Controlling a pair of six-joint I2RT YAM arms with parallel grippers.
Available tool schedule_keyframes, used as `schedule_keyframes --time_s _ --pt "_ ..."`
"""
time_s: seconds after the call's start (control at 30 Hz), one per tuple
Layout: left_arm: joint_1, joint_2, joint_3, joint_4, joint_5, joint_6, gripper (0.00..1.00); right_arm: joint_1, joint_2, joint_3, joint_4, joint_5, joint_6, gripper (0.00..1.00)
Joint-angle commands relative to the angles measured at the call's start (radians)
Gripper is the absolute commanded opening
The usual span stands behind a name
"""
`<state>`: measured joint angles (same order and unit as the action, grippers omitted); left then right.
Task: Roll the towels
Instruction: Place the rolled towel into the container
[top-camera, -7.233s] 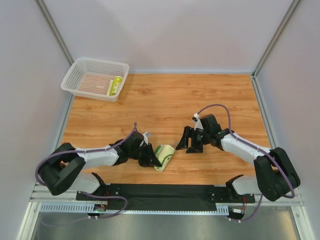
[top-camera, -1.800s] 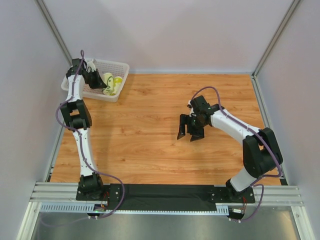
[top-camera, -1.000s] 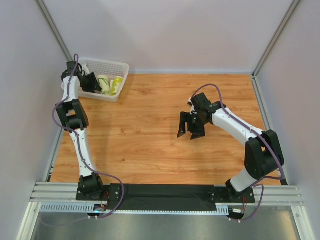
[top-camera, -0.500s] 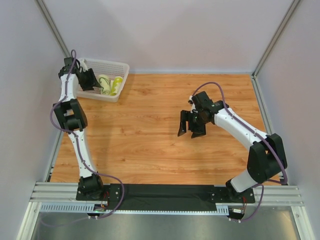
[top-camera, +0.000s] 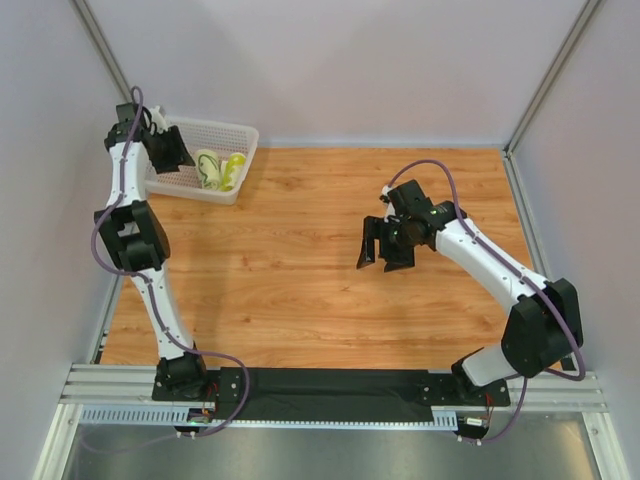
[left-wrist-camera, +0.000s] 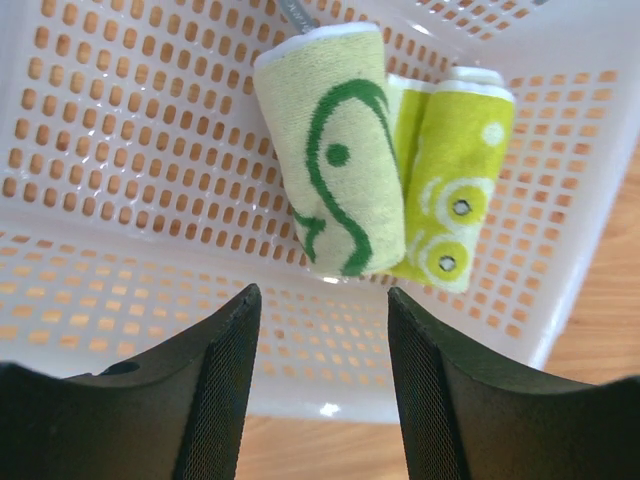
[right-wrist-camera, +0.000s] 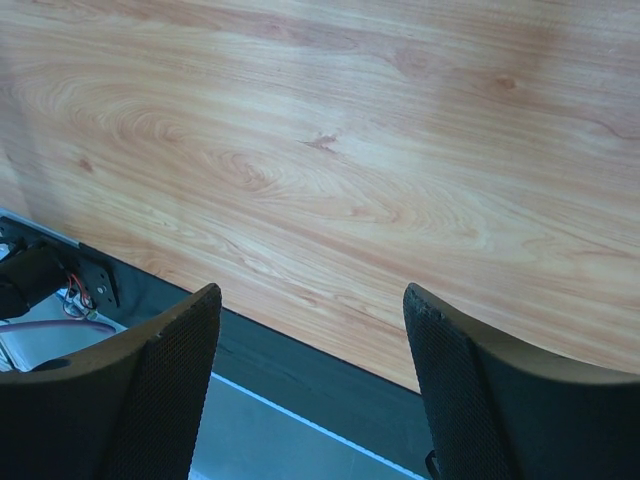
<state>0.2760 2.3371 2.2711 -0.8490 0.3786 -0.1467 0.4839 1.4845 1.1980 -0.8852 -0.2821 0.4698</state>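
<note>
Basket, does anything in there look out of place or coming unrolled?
One thing stands out. The cream swirl towel and the yellow-green towel lie side by side in the basket, touching, the cream one neatly rolled, the yellow-green one with a loose end sticking out; nothing hangs over the rim.

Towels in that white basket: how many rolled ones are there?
2. The cream towel with green swirls lies beside the yellow-green towel, touching it, in the basket. More could hide behind them.

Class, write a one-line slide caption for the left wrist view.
Open left gripper over a white mesh basket holding a rolled cream-and-green towel beside a rolled yellow-green towel.
</note>
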Motion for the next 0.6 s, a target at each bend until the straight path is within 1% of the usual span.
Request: schedule_keyframes --time_s 0.0,0.07,0.1,0.17,0.2,0.23,0.27,0.3,0.33,0.37,0.4,0.43,0.47,0.5,0.53,0.57 --pt "-0.001 -0.136 -0.036 0.007 -0.009 0.015 0.6 0.01 -0.052 0.02 0.006 0.012 -0.002 0.75" --pt "-0.001 -0.2 -0.079 0.027 -0.003 0.012 0.6 0.021 -0.066 0.017 0.006 0.02 0.0 0.75" --pt "-0.001 -0.228 -0.137 0.039 -0.006 0.007 0.6 0.024 -0.081 0.011 0.012 0.023 0.001 0.75" --pt "-0.001 -0.317 -0.201 0.086 -0.007 -0.005 0.6 0.034 -0.095 0.006 0.017 0.024 0.004 0.75" --pt "-0.001 -0.349 -0.27 0.102 -0.007 -0.011 0.6 0.035 -0.102 0.0 0.02 0.026 0.007 0.75" --pt "-0.001 -0.416 -0.303 0.131 -0.012 -0.016 0.6 0.039 -0.118 -0.003 0.023 0.026 0.009 0.75" --pt "-0.004 -0.45 -0.342 0.151 -0.012 -0.031 0.6 0.045 -0.127 -0.008 0.026 0.026 0.01 0.75" --pt "-0.004 -0.488 -0.423 0.174 -0.012 -0.037 0.62 0.047 -0.136 -0.012 0.04 0.026 0.012 0.75" --pt "-0.009 -0.559 -0.464 0.203 -0.018 -0.042 0.65 0.05 -0.156 -0.024 0.048 0.026 0.016 0.75" --pt "-0.021 -0.597 -0.538 0.218 -0.029 -0.042 0.65 0.054 -0.165 -0.032 0.058 0.023 0.024 0.75" --pt "-0.03 -0.636 -0.574 0.229 -0.047 -0.037 0.66 0.058 -0.174 -0.037 0.077 0.021 0.027 0.75" --pt "-0.041 -0.713 -0.609 0.251 -0.076 -0.027 0.66 0.061 -0.188 -0.046 0.083 0.02 0.033 0.76" --pt "-0.063 -0.754 -0.683 0.263 -0.092 -0.011 0.66 0.068 -0.193 -0.049 0.094 0.02 0.035 0.75" --pt "-0.075 -0.795 -0.72 0.275 -0.116 -0.005 0.68 0.071 -0.197 -0.052 0.097 0.02 0.036 0.75" --pt "-0.087 -0.88 -0.758 0.309 -0.162 0.005 0.73 0.077 -0.204 -0.054 0.101 0.021 0.036 0.75" --pt "-0.115 -0.924 -0.839 0.329 -0.197 0.016 0.74 0.085 -0.213 -0.057 0.104 0.024 0.038 0.75"
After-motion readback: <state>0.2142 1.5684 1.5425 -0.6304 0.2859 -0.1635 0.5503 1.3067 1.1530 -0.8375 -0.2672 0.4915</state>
